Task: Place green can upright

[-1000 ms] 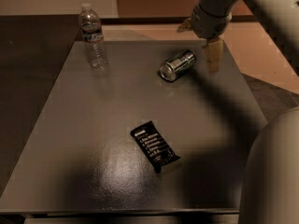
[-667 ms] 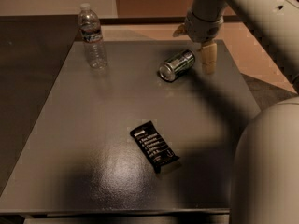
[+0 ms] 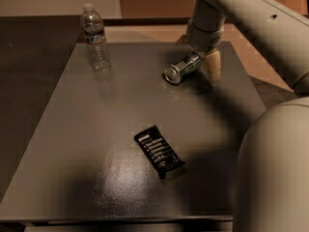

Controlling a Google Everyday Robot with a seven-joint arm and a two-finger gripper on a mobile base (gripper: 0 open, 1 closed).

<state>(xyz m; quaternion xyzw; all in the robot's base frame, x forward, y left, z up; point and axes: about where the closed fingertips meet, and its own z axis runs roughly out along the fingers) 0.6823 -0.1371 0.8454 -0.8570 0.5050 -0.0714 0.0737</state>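
Note:
The green can (image 3: pixel 181 67) lies on its side at the far right of the grey table (image 3: pixel 96 144), with one silver end facing the front left. My gripper (image 3: pixel 198 53) hangs over the can's far end. It is open, with one pale finger (image 3: pixel 213 67) to the right of the can and the other (image 3: pixel 183 39) behind it. The can's far end sits between the fingers, and I cannot tell whether they touch it.
A clear plastic water bottle (image 3: pixel 95 38) stands upright at the far left of the table. A flat black snack wrapper (image 3: pixel 159 151) lies near the front middle. My arm's pale body (image 3: pixel 273 168) fills the right foreground.
My gripper has moved left and down, from beside the can to straddling its far end. The can, bottle and wrapper have not moved.

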